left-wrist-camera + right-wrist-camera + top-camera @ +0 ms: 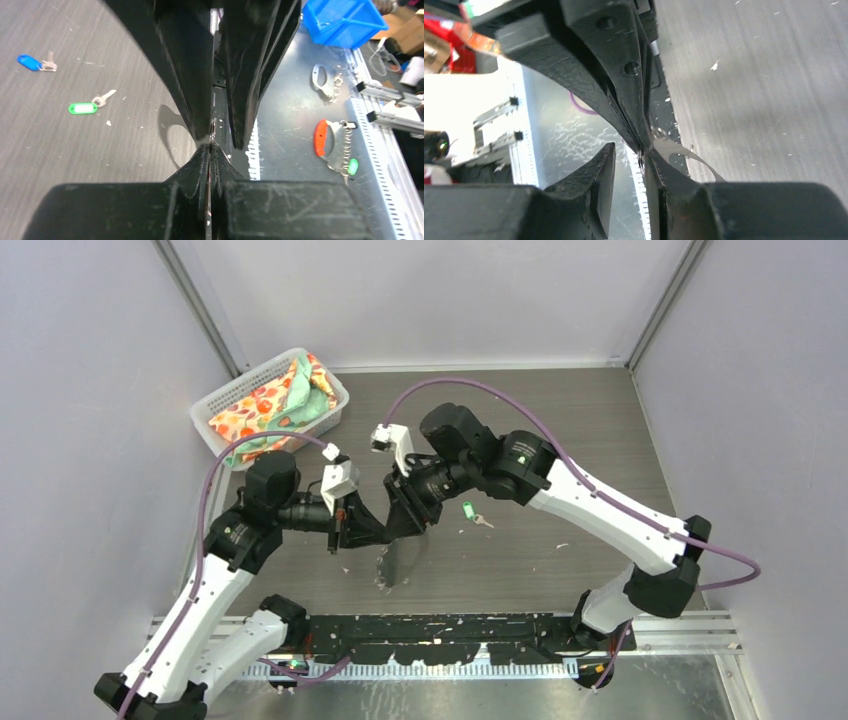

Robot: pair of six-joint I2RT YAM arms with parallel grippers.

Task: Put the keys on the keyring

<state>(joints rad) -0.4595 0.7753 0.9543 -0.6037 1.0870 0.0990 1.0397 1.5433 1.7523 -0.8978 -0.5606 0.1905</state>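
My left gripper [372,532] [210,147] is shut on the keyring [211,131], a thin grey wire that shows edge-on between its fingertips. My right gripper [400,525] [629,150] meets it tip to tip above the table's near middle, with its jaws open. The wire [640,159] lies against the right gripper's right-hand finger [664,175]. The green-tagged key [468,509] [82,108] lies on the table just right of the grippers. The blue-tagged key [29,62] lies on the table farther off and is hidden under the arm in the top view.
A white mesh basket [245,375] with colourful cloths stands at the back left. A black and metal rail [450,640] runs along the near edge. Off the table, a blue bin [345,20] and a red-handled tool [322,137] lie on a metal surface.
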